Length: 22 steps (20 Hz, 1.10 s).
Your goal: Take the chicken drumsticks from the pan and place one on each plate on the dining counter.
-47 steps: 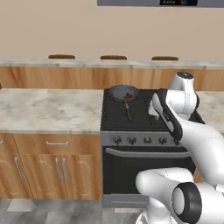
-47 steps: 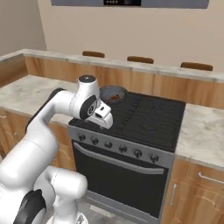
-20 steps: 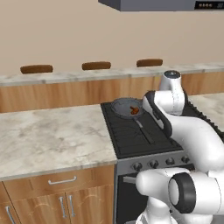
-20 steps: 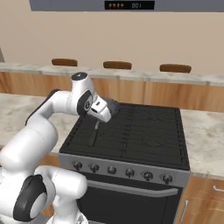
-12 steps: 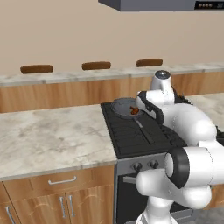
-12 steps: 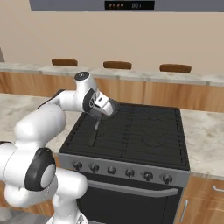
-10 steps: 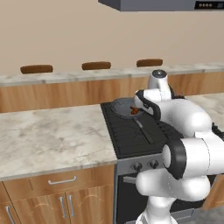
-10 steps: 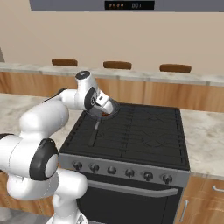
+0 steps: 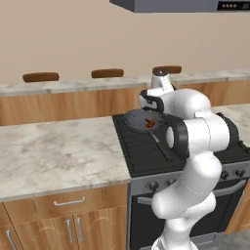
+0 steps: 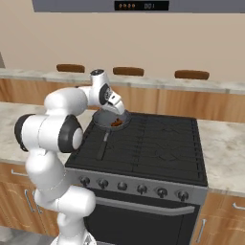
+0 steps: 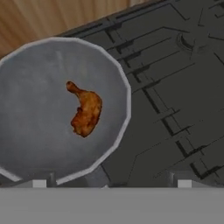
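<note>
The dark grey pan [image 11: 35,78] sits on the stove's back left burner, its long handle [image 9: 161,144] pointing toward the front. One reddish-brown chicken drumstick [image 11: 85,112] lies near the pan's middle, also visible as a small lump [image 9: 150,123] [image 10: 116,123]. My gripper [image 11: 111,183] hangs just above the pan [image 10: 110,119], open, fingertips spread wide with nothing between them. From the sides the gripper [image 9: 148,111] [image 10: 119,112] points down over the pan's back rim. The dining counter [image 9: 73,89] runs behind the stove. The plates are out of view.
The black stove top [image 10: 153,143] with raised grates spreads right of the pan. A stone-topped counter with silver-handled drawers [image 9: 53,151] lies to the stove's left. Brown stool seats [image 10: 124,71] line the dining counter's far side. A range hood [image 10: 139,5] hangs overhead.
The base drove, shifting the whole scene, then held still. The arm has swung in over the stove, bringing the hand from the pan's handle side to just above the pan.
</note>
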Motion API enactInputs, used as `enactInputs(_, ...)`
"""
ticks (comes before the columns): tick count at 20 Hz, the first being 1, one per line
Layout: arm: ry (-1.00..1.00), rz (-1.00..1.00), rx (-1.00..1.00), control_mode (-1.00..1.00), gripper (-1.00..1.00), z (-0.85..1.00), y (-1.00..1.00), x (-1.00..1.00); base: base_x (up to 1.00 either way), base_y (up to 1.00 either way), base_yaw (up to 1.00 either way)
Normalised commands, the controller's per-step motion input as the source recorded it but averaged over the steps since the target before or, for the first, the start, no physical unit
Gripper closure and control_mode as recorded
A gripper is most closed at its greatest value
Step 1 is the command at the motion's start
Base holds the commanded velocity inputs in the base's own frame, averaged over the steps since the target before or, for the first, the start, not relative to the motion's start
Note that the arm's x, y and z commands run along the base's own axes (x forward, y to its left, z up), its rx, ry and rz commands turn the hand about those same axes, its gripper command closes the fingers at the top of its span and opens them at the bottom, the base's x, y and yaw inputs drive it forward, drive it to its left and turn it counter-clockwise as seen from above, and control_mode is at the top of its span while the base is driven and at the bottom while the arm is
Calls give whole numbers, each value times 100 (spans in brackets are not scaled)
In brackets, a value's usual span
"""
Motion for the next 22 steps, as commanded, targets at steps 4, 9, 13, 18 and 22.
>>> enactInputs(4,6,0,0,-100,-100,-41,8,41,0,0,0)
enactInputs(9,5,0,0,-100,-100,-53,0,10,0,0,0)
enactInputs(13,0,0,0,-100,-100,-37,0,5,0,0,0)
enactInputs(18,0,0,0,-100,-100,-31,0,29,0,0,0)
enactInputs(22,1,0,0,-100,-100,-35,0,34,0,0,0)
